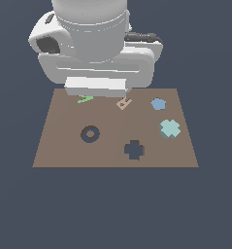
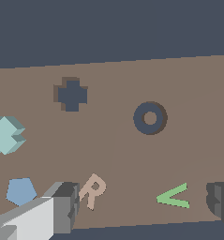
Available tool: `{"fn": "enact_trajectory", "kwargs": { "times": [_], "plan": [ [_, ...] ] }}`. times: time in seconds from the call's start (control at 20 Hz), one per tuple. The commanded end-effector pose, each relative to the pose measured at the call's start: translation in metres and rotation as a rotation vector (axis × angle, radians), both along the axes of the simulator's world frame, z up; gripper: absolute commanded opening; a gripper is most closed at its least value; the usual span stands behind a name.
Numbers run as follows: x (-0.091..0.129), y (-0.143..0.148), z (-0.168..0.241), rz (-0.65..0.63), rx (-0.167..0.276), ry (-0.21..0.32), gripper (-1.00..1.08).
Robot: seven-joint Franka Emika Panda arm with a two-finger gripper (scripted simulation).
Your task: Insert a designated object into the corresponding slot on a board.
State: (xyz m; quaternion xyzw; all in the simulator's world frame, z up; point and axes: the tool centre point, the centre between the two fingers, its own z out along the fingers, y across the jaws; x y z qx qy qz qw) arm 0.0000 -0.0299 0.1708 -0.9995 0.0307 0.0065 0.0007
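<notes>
The pale teal cross block (image 1: pixel 170 128) lies on the brown board (image 1: pixel 64 151) near the exterior view's right edge; it also shows in the wrist view (image 2: pixel 5 135). The dark navy plus-shaped slot (image 1: pixel 134 150) is near the board's front edge, apart from the cross, and shows in the wrist view (image 2: pixel 72 95). My gripper (image 2: pixel 141 206) is open and empty, its fingers (image 2: pixel 62 206) spread wide. It hovers over the board's far edge, between the tan R piece and the green chevron, well away from the cross. The arm's body hides the gripper's fingers in the exterior view.
A dark ring-shaped cutout (image 1: pixel 90 133) is at the exterior view's left of the slot. A blue pentagon (image 1: pixel 158 103), a tan R piece (image 1: pixel 123 103) and a green chevron (image 1: pixel 85 99) lie along the board's far edge. Dark floor surrounds the board.
</notes>
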Motion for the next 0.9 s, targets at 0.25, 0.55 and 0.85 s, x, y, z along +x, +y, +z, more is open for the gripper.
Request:
{"fn": "enact_trajectory", "kwargs": {
  "times": [0.25,0.55,0.85],
  "plan": [
    [0.004,0.007,-0.005,0.029,0.001,-0.001,1.0],
    [0.018,0.035,-0.023,0.144,0.002,-0.003,1.0],
    [0.036,0.093,-0.057,0.365,0.005,-0.007,1.0]
  ]
}}
